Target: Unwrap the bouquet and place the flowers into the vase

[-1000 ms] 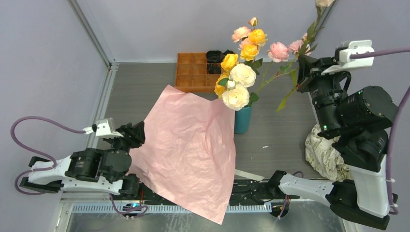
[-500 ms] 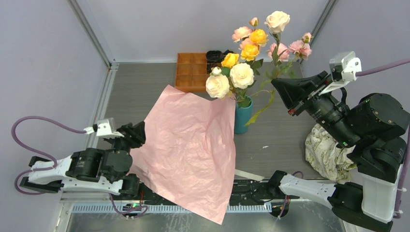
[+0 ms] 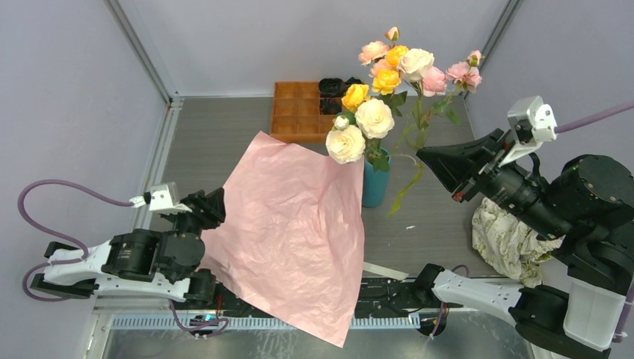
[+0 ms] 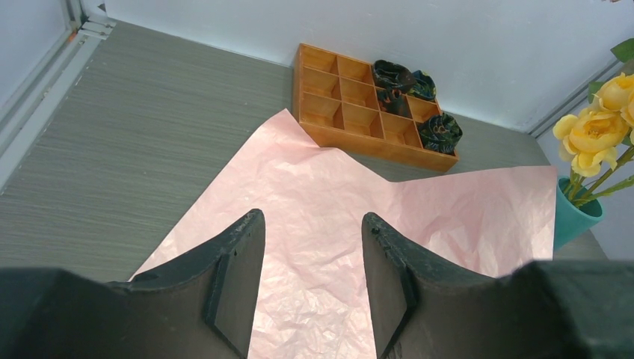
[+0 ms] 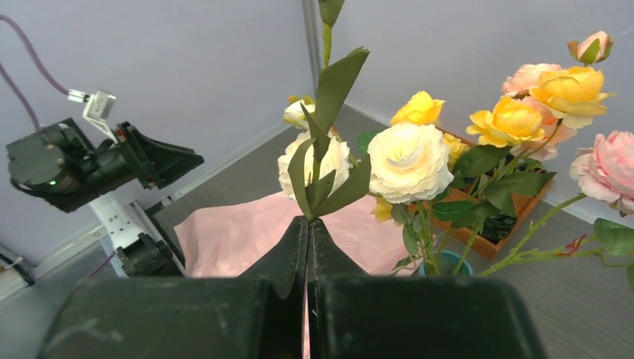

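The teal vase [image 3: 375,185] stands mid-table with several yellow, pink and cream flowers [image 3: 374,116] in it. My right gripper [image 3: 422,155] is shut on the green stem [image 5: 327,30] of one more cream rose [image 3: 416,63]. It holds the rose upright just right of the vase, its head among the others. The bouquet's pink paper [image 3: 291,232] lies spread flat, one corner against the vase. My left gripper [image 3: 217,206] hangs open over the paper's left edge with nothing between its fingers [image 4: 243,269]. The left wrist view catches the vase [image 4: 572,217] at far right.
An orange compartmented tray [image 3: 299,108] with dark rosettes [image 3: 333,86] sits at the back, touching the paper's far corner. A beige patterned cloth [image 3: 508,239] lies bunched by the right arm's base. A pale strip [image 3: 385,271] lies at the front edge.
The right gripper swung left and down, bringing the cream rose from high at the back right to beside the vase among the other flowers. The left arm did not move.
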`<action>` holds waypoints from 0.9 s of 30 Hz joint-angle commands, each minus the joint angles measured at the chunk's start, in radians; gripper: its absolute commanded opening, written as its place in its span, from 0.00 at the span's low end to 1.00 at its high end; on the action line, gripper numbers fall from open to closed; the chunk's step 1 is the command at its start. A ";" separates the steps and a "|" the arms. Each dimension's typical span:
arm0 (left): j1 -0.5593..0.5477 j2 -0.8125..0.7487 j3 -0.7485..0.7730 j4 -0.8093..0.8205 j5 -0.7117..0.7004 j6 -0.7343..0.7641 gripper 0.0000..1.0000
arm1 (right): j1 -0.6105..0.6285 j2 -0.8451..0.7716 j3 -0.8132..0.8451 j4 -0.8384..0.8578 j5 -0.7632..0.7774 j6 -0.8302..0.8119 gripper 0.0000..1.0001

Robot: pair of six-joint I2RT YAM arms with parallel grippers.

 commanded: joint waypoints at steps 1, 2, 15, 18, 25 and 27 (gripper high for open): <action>-0.002 0.022 0.031 0.054 -0.113 -0.024 0.51 | -0.010 -0.027 0.019 -0.008 -0.080 0.030 0.01; -0.002 0.025 0.031 0.055 -0.113 -0.025 0.51 | -0.011 -0.023 0.015 -0.020 -0.035 0.028 0.01; -0.002 0.009 0.013 0.061 -0.115 -0.028 0.52 | -0.011 0.014 -0.035 -0.071 0.021 0.032 0.01; -0.002 0.010 0.011 0.064 -0.116 -0.028 0.52 | -0.011 0.057 -0.037 -0.069 -0.045 0.034 0.01; -0.002 0.005 0.008 0.057 -0.117 -0.029 0.52 | -0.011 0.090 -0.136 0.011 -0.242 0.068 0.01; -0.002 0.000 0.004 0.057 -0.119 -0.031 0.52 | -0.010 0.106 -0.145 0.024 -0.288 0.077 0.01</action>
